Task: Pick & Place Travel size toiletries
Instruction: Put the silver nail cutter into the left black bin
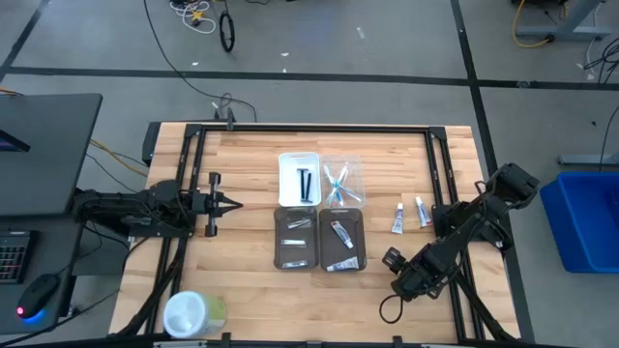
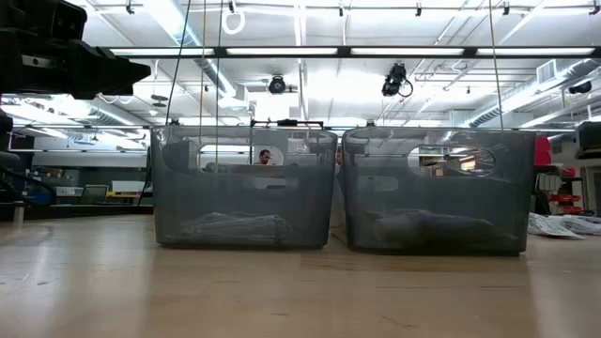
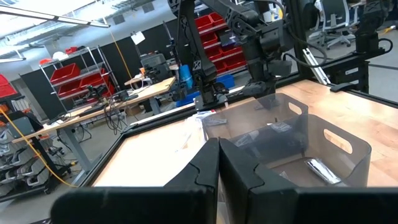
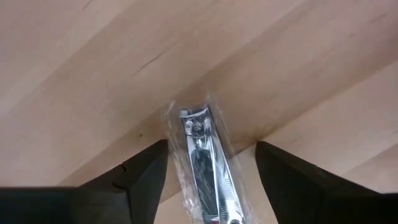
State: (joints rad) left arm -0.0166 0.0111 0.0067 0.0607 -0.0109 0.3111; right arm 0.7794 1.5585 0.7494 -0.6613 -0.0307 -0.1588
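A silver nail clipper (image 4: 205, 165) in a clear wrapper lies flat on the wooden table. My right gripper (image 4: 211, 186) points down over it, open, one dark finger on each side of the clipper and no plain touch. In the high view this gripper (image 1: 398, 274) is near the table's front right and hides the clipper. Two small white tubes (image 1: 397, 220) (image 1: 423, 211) lie on the table beyond it. My left gripper (image 1: 235, 202) waits shut at the table's left, level and holding nothing.
A white tray (image 1: 286, 179) with black sticks and a clear tray (image 1: 355, 172) with light-blue toothbrushes stand mid-table. Two grey trays (image 1: 280, 242) (image 1: 362, 237) with wrapped items stand in front of them. A round white-and-green container (image 1: 193, 314) sits at the front left.
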